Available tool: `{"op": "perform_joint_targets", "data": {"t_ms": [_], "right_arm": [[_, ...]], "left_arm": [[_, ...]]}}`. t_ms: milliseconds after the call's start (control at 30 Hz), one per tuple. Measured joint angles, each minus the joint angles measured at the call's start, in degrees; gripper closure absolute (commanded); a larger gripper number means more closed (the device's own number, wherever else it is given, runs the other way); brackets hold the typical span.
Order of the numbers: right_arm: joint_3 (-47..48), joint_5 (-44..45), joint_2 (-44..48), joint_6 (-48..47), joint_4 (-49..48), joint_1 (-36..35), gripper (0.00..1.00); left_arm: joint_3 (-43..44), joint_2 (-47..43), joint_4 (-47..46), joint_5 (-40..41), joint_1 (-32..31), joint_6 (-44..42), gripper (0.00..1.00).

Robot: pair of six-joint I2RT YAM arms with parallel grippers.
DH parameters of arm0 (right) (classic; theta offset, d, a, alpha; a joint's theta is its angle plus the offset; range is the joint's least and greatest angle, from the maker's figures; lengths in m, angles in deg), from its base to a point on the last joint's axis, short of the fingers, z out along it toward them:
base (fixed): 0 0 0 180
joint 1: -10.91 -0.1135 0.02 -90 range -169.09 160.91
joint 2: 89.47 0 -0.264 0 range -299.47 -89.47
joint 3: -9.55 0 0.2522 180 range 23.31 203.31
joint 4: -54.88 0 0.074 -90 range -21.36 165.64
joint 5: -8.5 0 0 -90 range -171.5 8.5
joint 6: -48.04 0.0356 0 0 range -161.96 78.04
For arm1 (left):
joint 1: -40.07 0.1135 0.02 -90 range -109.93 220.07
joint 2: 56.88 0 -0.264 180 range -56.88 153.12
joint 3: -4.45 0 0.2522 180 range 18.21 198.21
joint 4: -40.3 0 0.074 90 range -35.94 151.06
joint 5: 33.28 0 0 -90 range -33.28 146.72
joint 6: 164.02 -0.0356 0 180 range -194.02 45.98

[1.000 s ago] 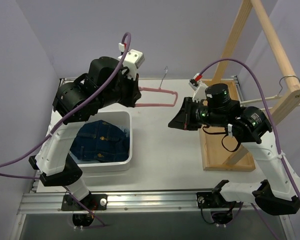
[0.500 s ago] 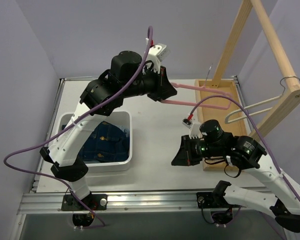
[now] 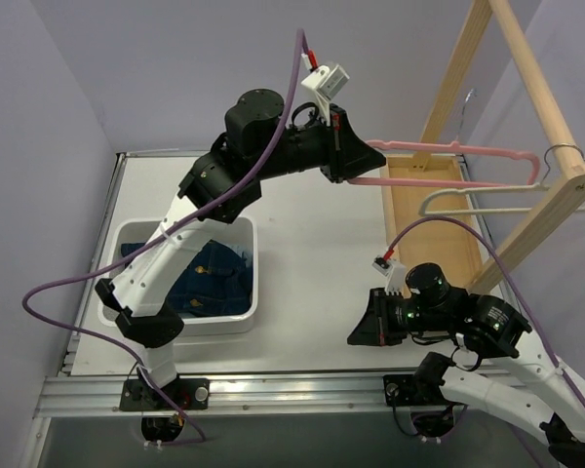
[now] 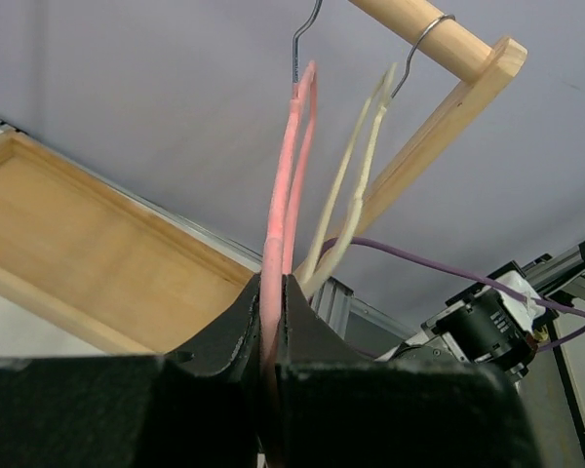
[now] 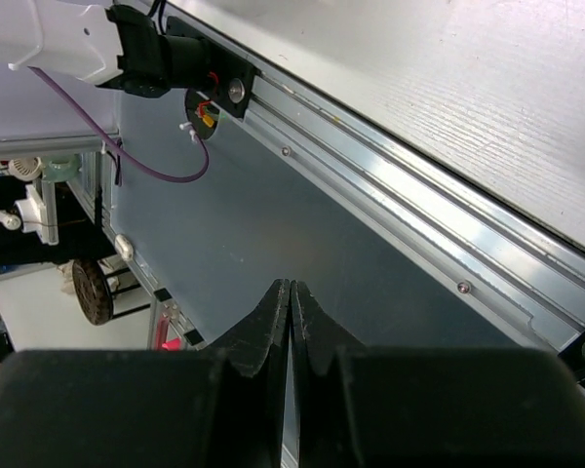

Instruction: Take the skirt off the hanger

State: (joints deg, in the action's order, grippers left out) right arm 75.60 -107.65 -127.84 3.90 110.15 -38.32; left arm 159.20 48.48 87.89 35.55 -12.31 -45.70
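My left gripper (image 3: 356, 164) is shut on the end of a pink hanger (image 3: 448, 151) and holds it high, reaching toward the wooden rack's bar (image 3: 541, 88). In the left wrist view the pink hanger (image 4: 291, 166) runs up from my jaws, and its metal hook (image 4: 305, 34) is just left of the wooden bar (image 4: 419, 27). A cream hanger (image 3: 478, 200) hangs on that bar by its hook (image 4: 421, 44). The denim skirt (image 3: 200, 278) lies in the white bin (image 3: 249, 322), off the hanger. My right gripper (image 3: 363, 331) is shut and empty, low near the table's front edge.
The wooden rack's base tray (image 3: 419, 210) lies at the right of the table, with its slanted posts (image 3: 453, 78) rising above. The aluminium rail (image 3: 302, 390) runs along the front edge. Purple cables (image 3: 107, 283) trail from both arms.
My left gripper has swung the pink hanger up and to the right, toward the rack's bar. My right arm has drawn back and down to the front edge.
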Motion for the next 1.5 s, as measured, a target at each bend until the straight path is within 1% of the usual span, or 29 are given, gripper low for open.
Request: {"op": "perform_joint_targets", "data": {"t_ms": [200, 367, 633, 1000, 1233, 1500], "right_arm": [[0.0, 0.35, -2.32, -0.31, -0.83, 0.0, 1.0], [-0.07, 0.66, -1.97, 0.0, -1.53, 0.0, 1.0], [-0.28, 1.99, 1.6, 1.09, -1.38, 0.0, 1.0], [-0.28, 3.56, 2.69, 2.6, -0.83, 0.0, 1.0], [-0.26, 4.33, 2.99, 2.69, -0.04, 0.0, 1.0], [-0.26, 4.85, 4.15, 3.13, 0.35, 0.0, 1.0]], "left_arm": [[5.42, 6.08, -1.01, -2.01, -1.57, 1.14, 0.98], [5.77, 8.0, -3.65, -4.07, -2.47, 1.84, 0.98], [6.12, 9.2, -9.16, -6.51, -2.95, 3.63, 0.98], [8.41, 14.71, -18.25, -10.97, -3.06, 9.29, 0.98], [9.81, 18.8, -21.51, -11.78, -3.17, 12.7, 0.98], [9.94, 19.26, -22.56, -12.17, -3.69, 14.45, 0.98]]}}
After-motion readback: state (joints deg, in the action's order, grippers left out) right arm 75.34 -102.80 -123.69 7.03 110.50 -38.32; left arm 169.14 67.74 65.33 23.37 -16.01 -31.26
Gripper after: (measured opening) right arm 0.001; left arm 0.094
